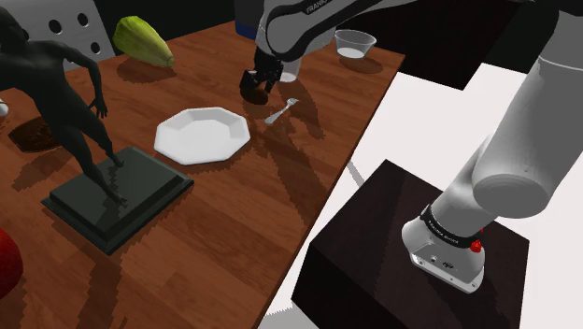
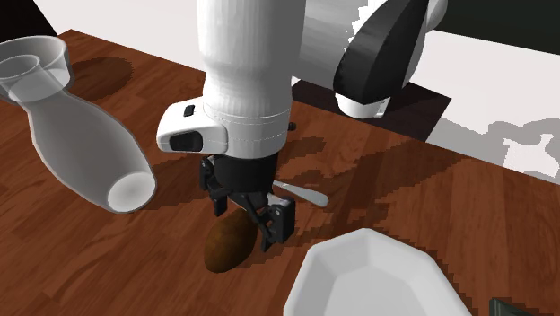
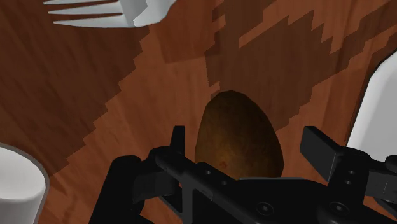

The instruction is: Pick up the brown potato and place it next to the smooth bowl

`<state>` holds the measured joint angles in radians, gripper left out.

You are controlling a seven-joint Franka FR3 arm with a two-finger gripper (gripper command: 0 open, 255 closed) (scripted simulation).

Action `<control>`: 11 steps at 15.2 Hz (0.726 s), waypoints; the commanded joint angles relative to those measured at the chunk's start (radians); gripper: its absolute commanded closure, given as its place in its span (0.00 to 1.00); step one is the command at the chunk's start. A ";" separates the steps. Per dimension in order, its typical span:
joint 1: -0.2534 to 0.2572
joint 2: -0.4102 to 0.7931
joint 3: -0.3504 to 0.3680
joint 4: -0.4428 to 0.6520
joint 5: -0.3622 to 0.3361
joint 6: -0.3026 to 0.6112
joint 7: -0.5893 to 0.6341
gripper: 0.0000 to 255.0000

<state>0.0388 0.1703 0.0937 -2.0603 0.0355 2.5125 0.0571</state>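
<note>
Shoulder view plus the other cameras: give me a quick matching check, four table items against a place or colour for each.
Things:
1 potato
2 fork
3 plate
4 statue

Descriptions:
a white, eight-sided
b dark, standing on a square base
c on the table between the fingers of the open end effector
d pale, lying near the potato

Pairs: 1-c, 2-d, 3-a, 4-b

A white eight-sided plate lies about mid-table, and a white fork lies just beyond it, nearer the table's long edge on the stand's side. A dark figure stands on a dark square base well in from that edge. A yellow-green fruit rests by the far edge, and something red shows at the shoulder view's left.
</note>
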 commanded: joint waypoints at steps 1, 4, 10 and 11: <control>-0.001 0.016 -0.001 0.003 0.000 0.014 -0.003 0.00; -0.001 0.017 -0.001 0.003 0.000 0.014 -0.003 0.00; -0.001 0.016 -0.001 0.003 0.000 0.013 -0.003 1.00; -0.001 0.017 -0.001 0.004 0.000 0.013 -0.003 1.00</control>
<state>0.0375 0.1858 0.0926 -2.0559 0.0352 2.5267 0.0543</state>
